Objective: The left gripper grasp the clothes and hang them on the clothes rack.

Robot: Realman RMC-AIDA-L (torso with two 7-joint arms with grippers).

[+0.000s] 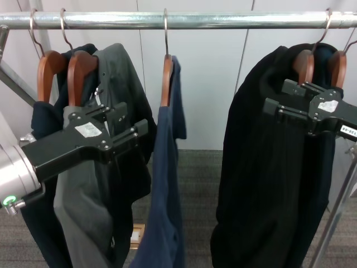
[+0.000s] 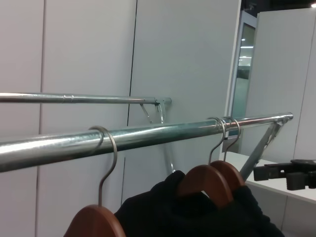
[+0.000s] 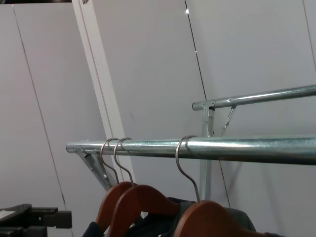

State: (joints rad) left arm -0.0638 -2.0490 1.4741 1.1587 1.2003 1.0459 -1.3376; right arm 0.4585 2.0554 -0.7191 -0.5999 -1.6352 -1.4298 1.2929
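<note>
Clothes [image 1: 167,184] hang by hook from clothes rack [image 1: 223,20], mid-rail. Left pincer [image 1: 129,124] open, empty, just beside them; hanging looks done, next move likely withdrawal. Right pincer [image 1: 278,96] open, idle by black coats [image 1: 262,178].

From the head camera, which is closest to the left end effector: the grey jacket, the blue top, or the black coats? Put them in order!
From the left end effector:
1. Grey jacket, right behind it, on the left.
2. Blue top, hanging mid-rail.
3. Black coats, far right, by the right end effector.
</note>
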